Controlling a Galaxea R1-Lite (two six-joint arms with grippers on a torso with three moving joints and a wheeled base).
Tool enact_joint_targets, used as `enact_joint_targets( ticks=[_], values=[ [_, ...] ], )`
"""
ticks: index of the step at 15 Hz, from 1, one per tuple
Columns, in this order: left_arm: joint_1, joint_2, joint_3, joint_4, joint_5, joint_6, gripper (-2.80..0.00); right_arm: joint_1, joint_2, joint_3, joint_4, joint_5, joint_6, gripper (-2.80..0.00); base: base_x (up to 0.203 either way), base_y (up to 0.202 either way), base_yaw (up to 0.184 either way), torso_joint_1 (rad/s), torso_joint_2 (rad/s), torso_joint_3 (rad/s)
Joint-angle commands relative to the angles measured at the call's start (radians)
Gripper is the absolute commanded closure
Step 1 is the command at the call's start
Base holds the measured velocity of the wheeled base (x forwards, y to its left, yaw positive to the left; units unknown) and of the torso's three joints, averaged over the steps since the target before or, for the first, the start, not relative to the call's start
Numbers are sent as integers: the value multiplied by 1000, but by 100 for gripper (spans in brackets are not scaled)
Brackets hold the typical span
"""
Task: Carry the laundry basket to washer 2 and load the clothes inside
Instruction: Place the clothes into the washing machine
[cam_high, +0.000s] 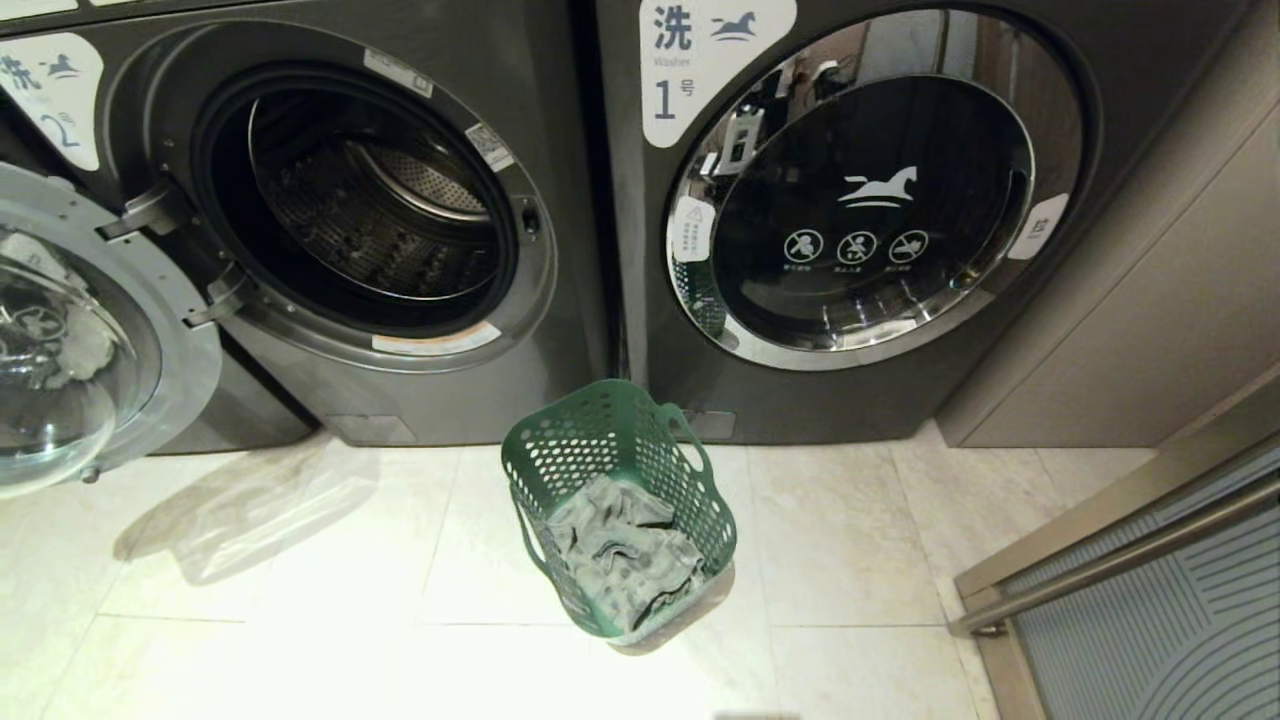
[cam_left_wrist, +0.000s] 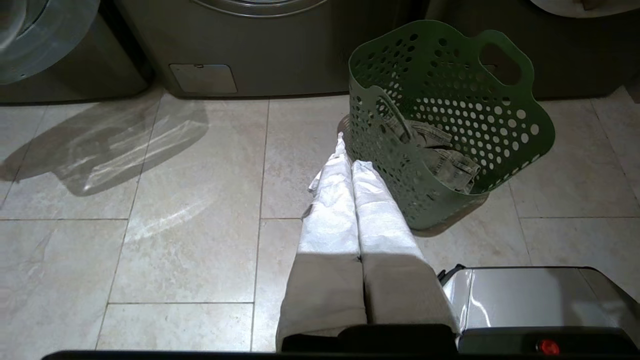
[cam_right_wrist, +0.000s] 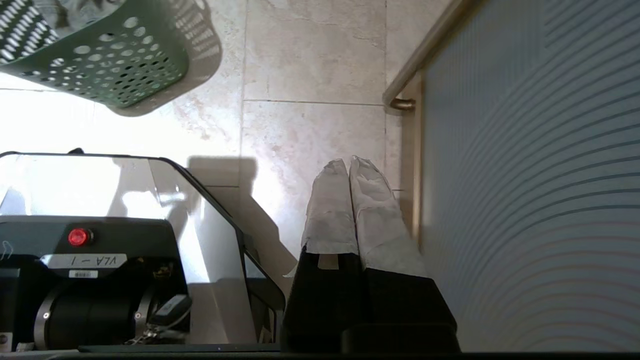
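Observation:
A green perforated laundry basket (cam_high: 640, 440) stands on the tiled floor in front of the gap between the two machines, with grey clothes (cam_high: 622, 555) lying in it. Washer 2 (cam_high: 365, 205) is at the left with its drum open and its round door (cam_high: 85, 330) swung out to the left. Neither arm shows in the head view. My left gripper (cam_left_wrist: 350, 157) is shut and empty, hanging low just beside the basket (cam_left_wrist: 450, 125). My right gripper (cam_right_wrist: 348, 165) is shut and empty too, over bare tile, with the basket (cam_right_wrist: 115, 65) off to its side.
Washer 1 (cam_high: 860, 200) stands at the right with its door closed. A metal-framed door with a patterned grey panel stands at the right. My own base (cam_right_wrist: 100, 240) sits low between the arms. Pale floor tiles stretch in front of washer 2.

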Motion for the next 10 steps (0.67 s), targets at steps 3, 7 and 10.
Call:
enact_joint_targets(
  ticks=[3, 7, 10],
  values=[
    [1, -1, 2, 0, -1, -3, 0, 0, -1, 1, 1, 0, -1, 0, 0, 192, -4, 1, 3, 2],
    [1, -1, 2, 0, 1, -4, 0, 0, -1, 1, 1, 0, 4, 0, 0, 195, -2, 3, -1, 2],
    [1, -1, 2, 0, 1, -4, 0, 0, -1, 1, 1, -1, 10, 0, 0, 196, -2, 3, 3, 2]
  ],
)
